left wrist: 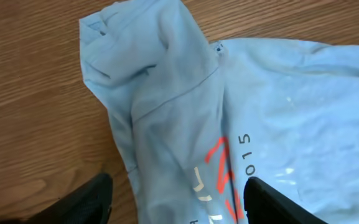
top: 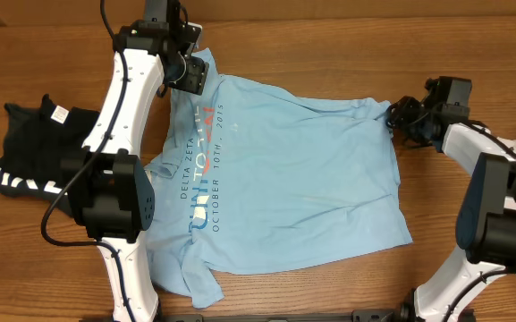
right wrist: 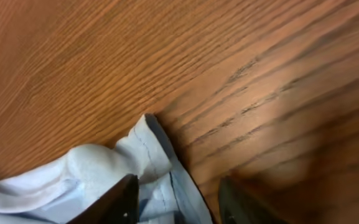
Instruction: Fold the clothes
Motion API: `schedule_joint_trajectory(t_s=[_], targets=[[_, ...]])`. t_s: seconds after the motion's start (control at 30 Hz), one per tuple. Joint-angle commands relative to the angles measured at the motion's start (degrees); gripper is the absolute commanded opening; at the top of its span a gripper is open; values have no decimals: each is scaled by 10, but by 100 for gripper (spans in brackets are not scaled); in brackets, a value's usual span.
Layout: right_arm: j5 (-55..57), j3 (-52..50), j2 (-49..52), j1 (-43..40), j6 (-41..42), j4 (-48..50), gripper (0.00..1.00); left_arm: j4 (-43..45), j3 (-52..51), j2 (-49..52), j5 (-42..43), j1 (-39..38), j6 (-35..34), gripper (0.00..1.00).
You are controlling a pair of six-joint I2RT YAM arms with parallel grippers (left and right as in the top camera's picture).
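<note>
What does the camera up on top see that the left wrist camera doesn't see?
Only overhead: the whole light blue T-shirt spread out, a black garment beside the left arm, both arms, and the right gripper at the shirt's top right corner. Only left wrist: a close look at the bunched sleeve with its seam, and that gripper's own dark fingertips, spread apart. Both: the blue shirt, its printed 2015, and the wooden table.
</note>
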Motion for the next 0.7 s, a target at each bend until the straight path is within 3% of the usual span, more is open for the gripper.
schedule_joint_trajectory(t_s=[0.0, 0.13, 0.27, 0.37, 0.4, 0.6, 0.67], targets=[[-16, 10, 24, 3, -4, 25, 43, 2, 2, -12, 11, -4, -13, 71], [-44, 10, 29, 3, -4, 58, 34, 2, 2, -12, 11, -4, -13, 72], [-88, 10, 29, 3, -4, 68, 33, 10, 2, -12, 11, -4, -15, 73], [-88, 10, 29, 3, -4, 68, 8, 12, 2, -12, 11, -4, -15, 73], [-88, 10, 29, 3, -4, 68, 4, 12, 2, -12, 11, -4, -15, 73], [-89, 70, -35, -25, -4, 36, 4, 15, 2, -12, 11, -4, -15, 74], [-89, 99, -50, -32, 29, 38, 4, 24, 2, -12, 11, -4, -15, 74]])
